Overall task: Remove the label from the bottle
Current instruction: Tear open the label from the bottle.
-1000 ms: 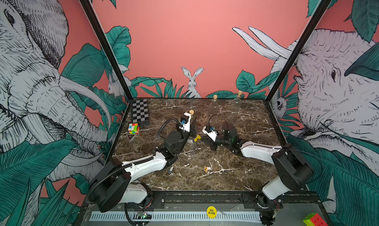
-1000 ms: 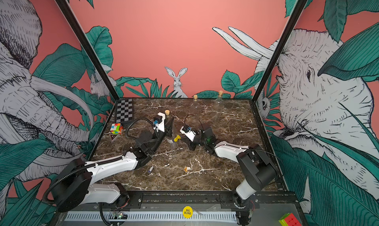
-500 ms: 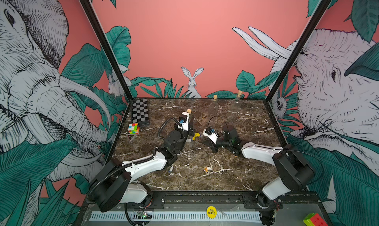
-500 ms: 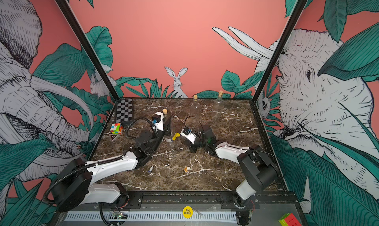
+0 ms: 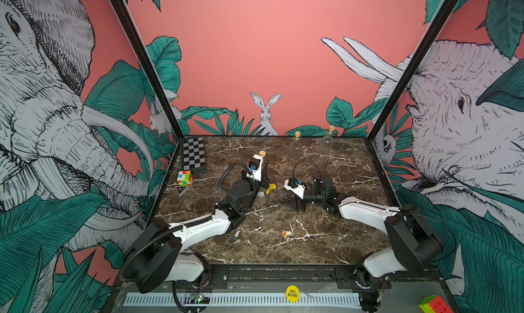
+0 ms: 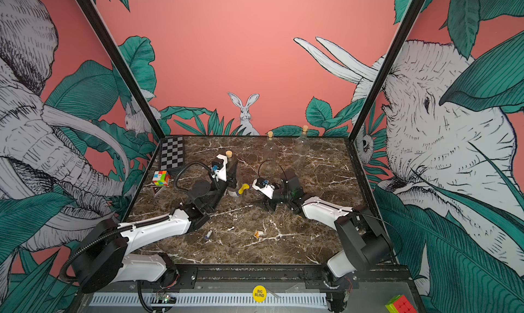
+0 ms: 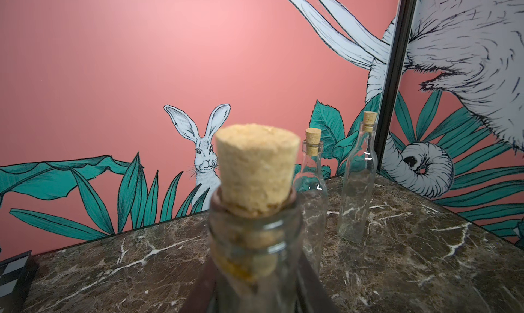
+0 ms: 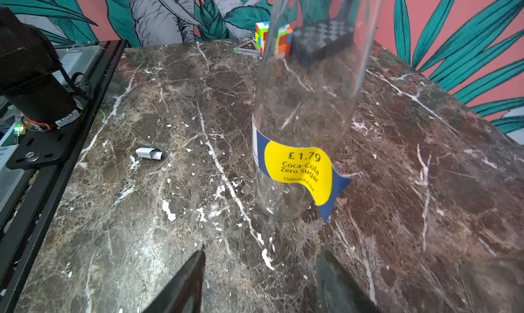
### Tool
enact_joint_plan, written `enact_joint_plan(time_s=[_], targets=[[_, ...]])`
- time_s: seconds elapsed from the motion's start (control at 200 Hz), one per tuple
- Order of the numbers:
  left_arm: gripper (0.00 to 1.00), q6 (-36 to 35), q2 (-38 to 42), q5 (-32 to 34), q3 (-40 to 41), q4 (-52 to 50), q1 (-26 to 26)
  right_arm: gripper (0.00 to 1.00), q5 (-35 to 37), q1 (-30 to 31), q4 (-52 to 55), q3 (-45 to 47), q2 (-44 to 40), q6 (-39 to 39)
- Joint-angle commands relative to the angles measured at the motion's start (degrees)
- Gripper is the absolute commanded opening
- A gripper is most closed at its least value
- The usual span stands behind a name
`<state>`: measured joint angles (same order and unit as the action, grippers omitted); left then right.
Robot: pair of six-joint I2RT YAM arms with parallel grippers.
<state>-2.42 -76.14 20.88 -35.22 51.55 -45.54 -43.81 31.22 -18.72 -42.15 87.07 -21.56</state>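
The right fingers (image 8: 184, 280) stand apart with nothing between them, low over the tabletop (image 8: 141, 212). They point at the label (image 8: 297, 169), which lies just ahead of them and is not yet touched. The label wraps the lower part of the bottle (image 8: 306, 98), just above its base. One end clings to the glass, while the other stands off it as a loose flap (image 8: 330, 193) with a blue edge. The bottle stands upright near the middle of the tabletop, its long axis vertical. The left fingers (image 7: 195, 294) are closed on the glass high up, below the cork (image 7: 256, 169), and seem to steady it. So the right arm is the free one and the nearer to the label. The flap's free edge runs roughly up and down and the gap between the fingers opens sideways, so a short advance should probably bring the flap between them. A curled scrap of paper (image 8: 149, 153) lies on the tabletop well apart from the bottle. Two more corked bottles (image 7: 357, 184) stand at the back edge.
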Motion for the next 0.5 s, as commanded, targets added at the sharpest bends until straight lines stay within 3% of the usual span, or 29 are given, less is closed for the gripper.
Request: enact_joint_plan(time_s=[0.0,0.495], targets=[[0.00,-2.2,-3.2,-2.0,2.7,-13.1,0.3,0.63,-3.3,-0.9,-1.7,-3.4,3.0,-2.0],[0.00,-1.9,-4.2,-5.1,2.4,-12.7,0.4,0.67,-8.0,-1.2,-2.7,-12.7,12.8,0.2]])
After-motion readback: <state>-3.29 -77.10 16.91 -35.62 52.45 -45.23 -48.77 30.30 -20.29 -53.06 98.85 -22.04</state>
